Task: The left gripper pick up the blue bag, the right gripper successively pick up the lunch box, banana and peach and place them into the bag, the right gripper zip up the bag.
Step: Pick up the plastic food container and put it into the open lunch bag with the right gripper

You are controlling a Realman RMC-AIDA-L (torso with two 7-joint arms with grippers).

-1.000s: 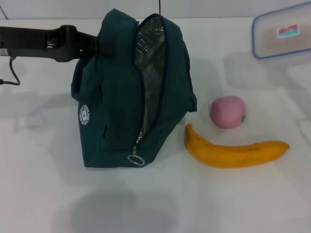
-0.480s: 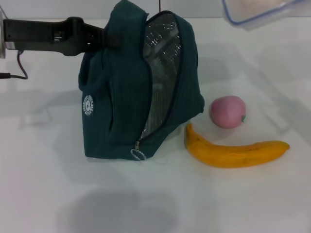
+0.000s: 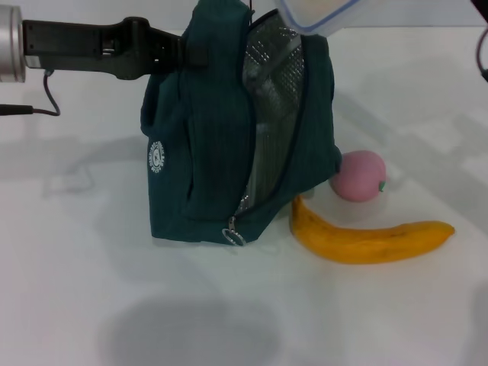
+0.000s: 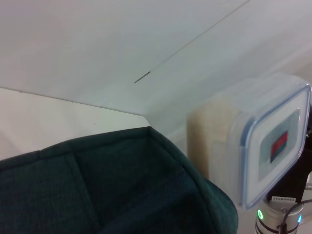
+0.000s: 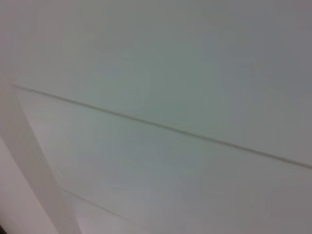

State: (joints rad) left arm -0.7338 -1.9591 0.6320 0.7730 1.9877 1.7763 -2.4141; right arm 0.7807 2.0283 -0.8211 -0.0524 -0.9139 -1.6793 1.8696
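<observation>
Overhead, the lunch box (image 3: 320, 14) hangs just above the blue bag's (image 3: 221, 152) gaping mouth near the counter's far edge, right gripper presumably carrying it unseen, left gripper (image 3: 194, 55) pinching the bag's top

Since a second ago, blue bag (image 3: 229, 145) shifted toward the table's (image 3: 91, 305) right edge along with the left gripper (image 3: 200, 55) at its top — now overlapping the near side of the peach (image 3: 360, 176) and touching the banana's (image 3: 366, 238) tip, where a gap showed before. Lunch box (image 3: 328, 11) carried from the far right corner of the table leftward — now up at the head view's top edge, directly over the bag's open silver-lined mouth, upright in the left wrist view with its sticker lid facing sideways.
</observation>
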